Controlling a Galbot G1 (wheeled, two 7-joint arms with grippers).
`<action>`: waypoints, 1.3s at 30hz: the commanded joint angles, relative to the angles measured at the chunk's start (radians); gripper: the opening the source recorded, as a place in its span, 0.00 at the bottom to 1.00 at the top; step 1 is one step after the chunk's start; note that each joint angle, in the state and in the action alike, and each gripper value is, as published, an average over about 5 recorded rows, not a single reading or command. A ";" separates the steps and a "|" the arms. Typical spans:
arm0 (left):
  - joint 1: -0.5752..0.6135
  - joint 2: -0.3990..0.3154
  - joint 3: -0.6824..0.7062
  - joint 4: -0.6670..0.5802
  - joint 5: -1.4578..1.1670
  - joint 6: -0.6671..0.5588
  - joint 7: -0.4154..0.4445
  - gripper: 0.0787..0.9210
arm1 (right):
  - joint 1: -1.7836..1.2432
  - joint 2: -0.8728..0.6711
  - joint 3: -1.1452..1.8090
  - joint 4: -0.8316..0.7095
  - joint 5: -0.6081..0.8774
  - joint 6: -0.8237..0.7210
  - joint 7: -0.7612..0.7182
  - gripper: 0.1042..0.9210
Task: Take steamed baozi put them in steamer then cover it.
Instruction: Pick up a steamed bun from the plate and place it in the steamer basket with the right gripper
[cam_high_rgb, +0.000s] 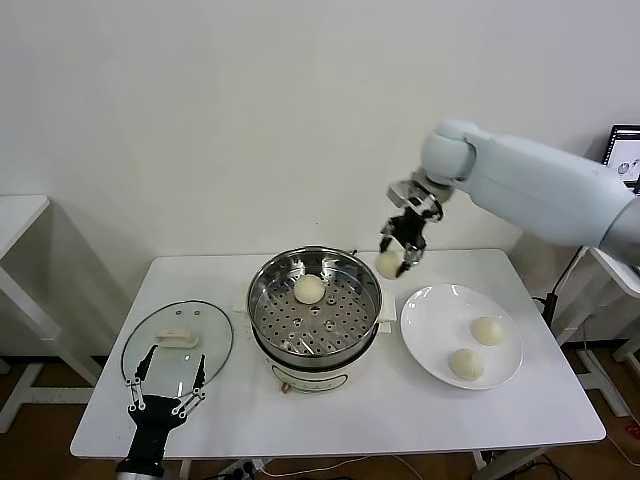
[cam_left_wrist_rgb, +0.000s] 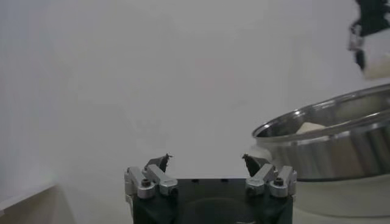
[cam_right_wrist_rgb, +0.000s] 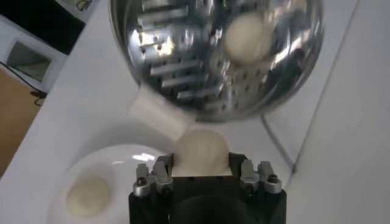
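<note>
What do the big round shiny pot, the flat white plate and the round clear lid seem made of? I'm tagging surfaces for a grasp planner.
The big round shiny pot: probably stainless steel, polished; its wall mirrors and its floor is perforated. The flat white plate: likely glazed ceramic, possibly melamine; smooth, opaque, faintly glossy. The round clear lid: apparently glass, since the table shows through, with a thin metal-looking rim and a cream, plastic-looking handle.

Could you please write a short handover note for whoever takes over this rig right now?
Right gripper: shut on a baozi, held in the air between plate and steamer.
Left gripper: open, idle, raised at the table's near left edge by the glass lid.
Done: one baozi lies on the steamer's tray.
Still on the plate: two baozi.
Left: drop the held one into the steamer, move the two from the plate, then put the lid on the steamer.
</note>
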 joint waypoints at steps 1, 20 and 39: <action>-0.004 0.002 0.001 -0.001 0.000 0.001 -0.001 0.88 | 0.140 0.178 -0.091 0.106 0.184 -0.071 0.006 0.65; -0.022 -0.001 0.005 0.005 -0.006 0.003 -0.006 0.88 | 0.003 0.411 -0.181 0.063 0.213 -0.191 0.197 0.64; -0.017 -0.003 -0.004 0.004 -0.008 0.006 -0.014 0.88 | -0.084 0.436 -0.178 0.012 0.121 -0.204 0.244 0.67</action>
